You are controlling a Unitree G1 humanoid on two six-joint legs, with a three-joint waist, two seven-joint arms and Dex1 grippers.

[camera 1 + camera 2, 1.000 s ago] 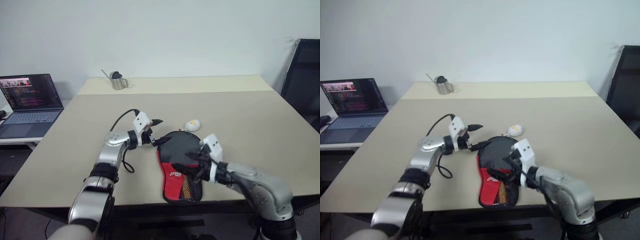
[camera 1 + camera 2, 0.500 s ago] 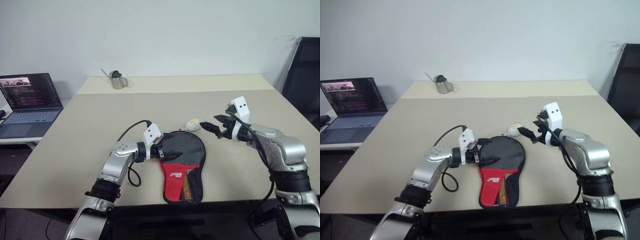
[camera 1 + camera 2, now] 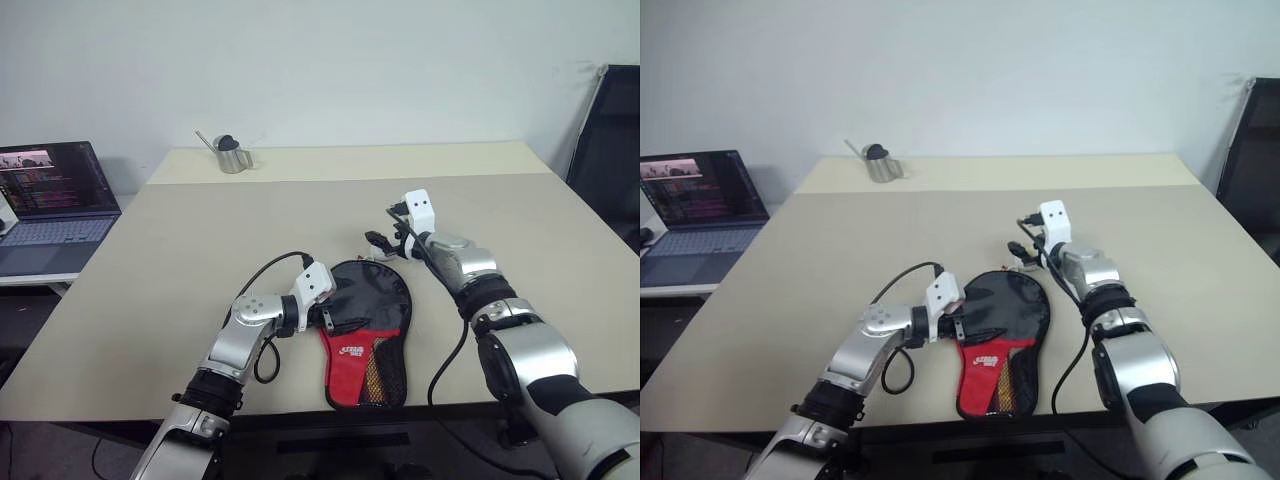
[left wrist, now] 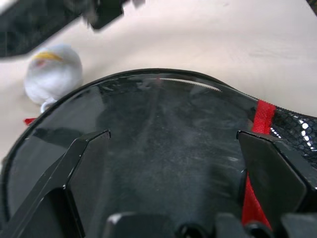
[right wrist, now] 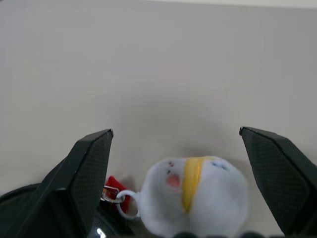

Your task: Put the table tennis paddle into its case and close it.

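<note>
The case [image 3: 366, 332] lies flat near the table's front edge, black at its round far end, with a red logo panel and mesh toward me. The table tennis paddle is hidden. My left gripper [image 3: 338, 312] hovers open just over the case's left side; the left wrist view shows its fingers [image 4: 79, 163] spread above the black fabric [image 4: 163, 129]. My right gripper [image 3: 376, 247] is open at the case's far end, straddling a small white ball charm [image 5: 195, 198]. A ring and a red tab [image 5: 115, 184] join that charm to the case.
A laptop [image 3: 55, 195] stands open on a side table at the left. A small metal watering can [image 3: 230, 156] sits at the table's far edge. A black chair [image 3: 605, 150] is at the right. A black cable [image 3: 262, 350] loops from my left wrist.
My right gripper left the case's near part, swung up and out to the right, then came in over the white charm. My left gripper drew back and down onto the case's left side.
</note>
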